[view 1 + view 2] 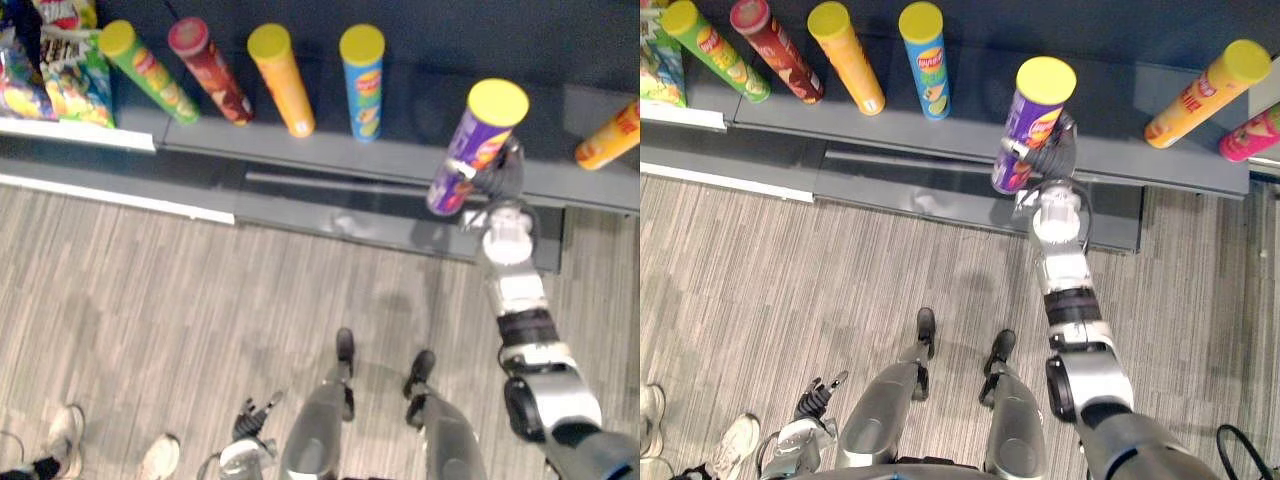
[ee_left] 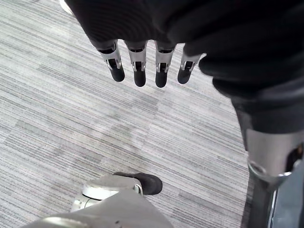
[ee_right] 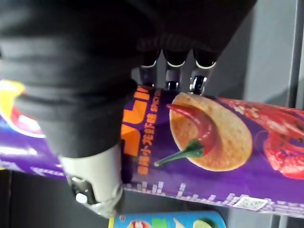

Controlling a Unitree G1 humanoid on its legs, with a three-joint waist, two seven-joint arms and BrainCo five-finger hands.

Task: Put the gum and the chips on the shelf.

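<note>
A purple chips can (image 1: pixel 480 140) with a yellow lid is held up, its base out past the front edge of the dark grey shelf (image 1: pixel 390 160). My right hand (image 1: pixel 503 180) is shut on it, fingers curled round its lower half. The right wrist view shows the can's purple side (image 3: pixel 213 142) close up, with my fingers (image 3: pixel 175 71) wrapped over it. My left hand (image 1: pixel 255 415) hangs low over the floor, fingers (image 2: pixel 137 71) relaxed and holding nothing.
Along the shelf stand green (image 1: pixel 150 70), red (image 1: pixel 210 70), orange (image 1: pixel 283 80) and blue (image 1: pixel 362 80) cans, with another orange can (image 1: pixel 608 135) at the right. Snack bags (image 1: pixel 50 75) fill the far left. A person's shoes (image 1: pixel 65 440) are at the lower left.
</note>
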